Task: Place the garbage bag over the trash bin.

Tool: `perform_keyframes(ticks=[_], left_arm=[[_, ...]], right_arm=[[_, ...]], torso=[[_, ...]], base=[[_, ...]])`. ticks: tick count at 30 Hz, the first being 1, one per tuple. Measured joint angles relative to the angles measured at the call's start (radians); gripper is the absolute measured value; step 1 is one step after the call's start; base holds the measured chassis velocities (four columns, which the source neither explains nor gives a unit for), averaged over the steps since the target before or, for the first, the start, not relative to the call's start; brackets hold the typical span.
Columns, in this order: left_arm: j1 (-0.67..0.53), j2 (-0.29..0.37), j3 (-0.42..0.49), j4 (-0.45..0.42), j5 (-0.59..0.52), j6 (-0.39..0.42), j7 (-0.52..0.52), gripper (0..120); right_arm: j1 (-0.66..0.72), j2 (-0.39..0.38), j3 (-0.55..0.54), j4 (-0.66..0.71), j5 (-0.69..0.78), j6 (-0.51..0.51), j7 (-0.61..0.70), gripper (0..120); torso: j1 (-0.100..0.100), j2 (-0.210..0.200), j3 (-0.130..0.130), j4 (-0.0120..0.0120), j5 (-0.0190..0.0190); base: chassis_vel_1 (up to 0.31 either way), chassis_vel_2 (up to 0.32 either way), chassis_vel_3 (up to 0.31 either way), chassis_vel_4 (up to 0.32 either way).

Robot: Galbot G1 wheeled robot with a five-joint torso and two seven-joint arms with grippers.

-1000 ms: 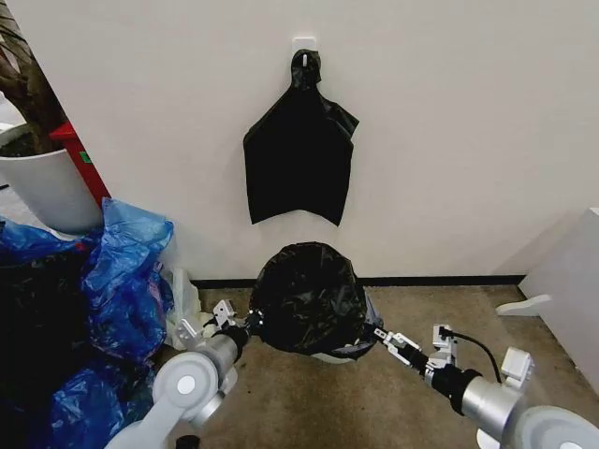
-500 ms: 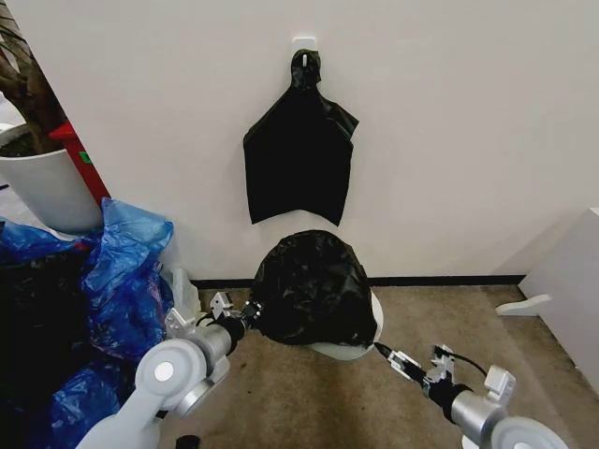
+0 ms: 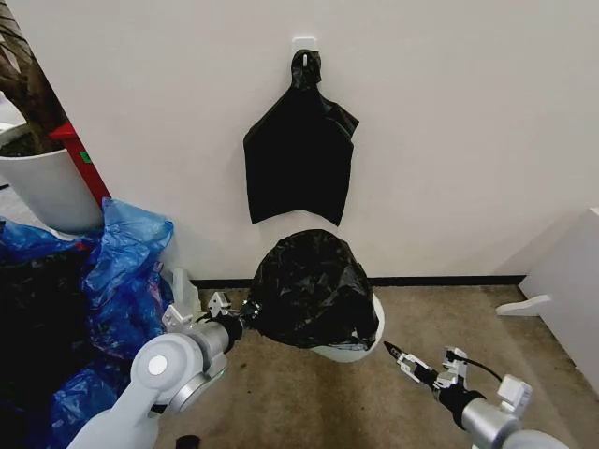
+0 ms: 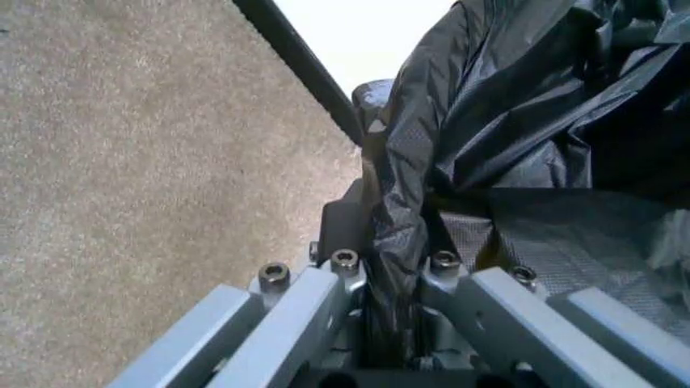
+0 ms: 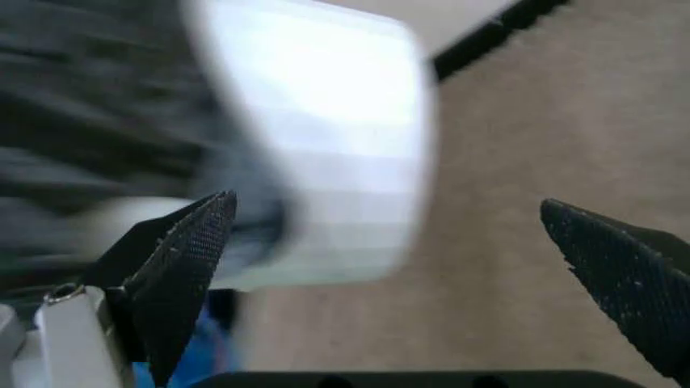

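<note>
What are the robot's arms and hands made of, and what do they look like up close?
Both arms are rounded silver-grey tubes with smooth disc-shaped joints. The left hand has pale grey metal bars fastened with visible bolts. The right hand ends in dark, pointed, mesh-textured fingers, and a thin black cable loops along its wrist.

You're working in a plain indoor corner that reads as a utility or waste-sorting spot of an office or lab. A bare white wall (image 3: 449, 140) meets brownish carpet (image 3: 309, 402) at a black baseboard (image 3: 440, 279). A black bag hangs from a wall hook (image 3: 303, 45). At the floor's left edge you have heaped blue plastic bags (image 3: 112, 271) and a large white plant pot (image 3: 47, 192).
</note>
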Motion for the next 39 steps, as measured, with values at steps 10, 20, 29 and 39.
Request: perform_keyframes(ticks=[10,20,29,39], left_arm=[[-0.005,0.001,0.024,-0.014,0.008,0.001,0.005,0],[-0.008,0.004,0.039,-0.052,0.010,-0.002,-0.006,0],[-0.008,0.006,0.029,-0.094,-0.028,-0.002,-0.021,0],[-0.009,0.001,0.042,-0.104,-0.008,-0.001,-0.036,0]], right_arm=[[0.122,0.042,-0.089,0.094,0.069,-0.026,0.190,100],[0.127,0.046,-0.100,0.032,-0.013,-0.050,0.232,100],[0.099,0.065,-0.076,-0.126,-0.109,-0.051,0.180,100],[0.053,0.085,-0.061,-0.038,-0.143,-0.026,0.180,100]], torso=[[0.000,0.000,0.000,0.0006,0.0008],[0.000,0.000,0.000,0.0003,0.0006],[0.000,0.000,0.000,0.0002,0.0008],[0.000,0.000,0.000,0.0004,0.0003]], base=[[0.000,0.000,0.000,0.000],[0.000,0.000,0.000,0.000],[0.000,0.000,0.000,0.000],[0.000,0.000,0.000,0.000]])
